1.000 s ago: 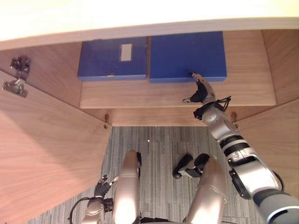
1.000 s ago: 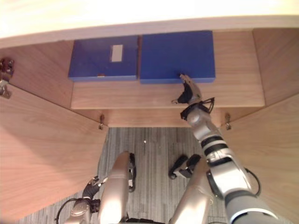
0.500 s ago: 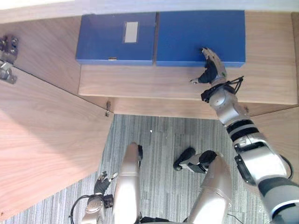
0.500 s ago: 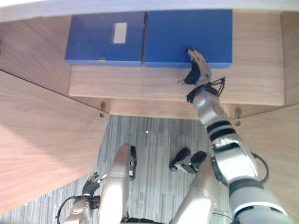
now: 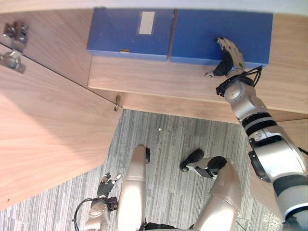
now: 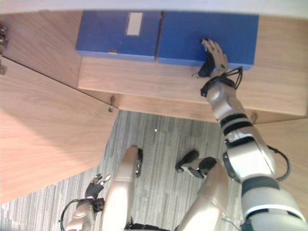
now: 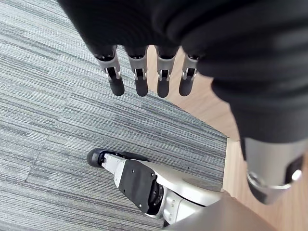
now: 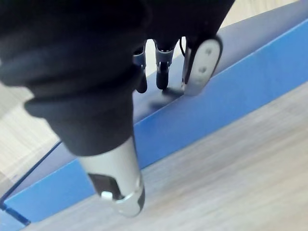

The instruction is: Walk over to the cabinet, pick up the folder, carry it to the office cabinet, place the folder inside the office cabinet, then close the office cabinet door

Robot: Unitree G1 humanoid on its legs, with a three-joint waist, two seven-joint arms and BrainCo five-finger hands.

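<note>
Folders of blue colour are seen inside an open wooden cabinet, lying flat and side by side on its shelf (image 5: 159, 79), with their sides touching or nearly touching. The blue folder (image 5: 202, 31) on the robot's right side is the one that is being touched; the second folder (image 5: 120, 36), on the left of it, carries a white label (image 5: 147, 22) on its top face. The right hand (image 5: 231, 57) is stretched into the cabinet and is laid on the top face of the blue folder, close to its front edge. Its fingers (image 8: 162, 72) are kept straight and spread flat, with the dark tips resting on the blue surface, and nothing is clamped by them; the thumb is held out apart from them, over the bare wood of the shelf in front of the folder. The cabinet door (image 5: 48, 125) on the left side is swung wide open, and a metal hinge (image 5: 12, 45) is seen near its upper corner. The left hand (image 5: 107, 182) is hung low beside the body, above the grey striped carpet (image 5: 168, 144), with its fingers (image 7: 139, 77) straight, apart and empty.
</note>
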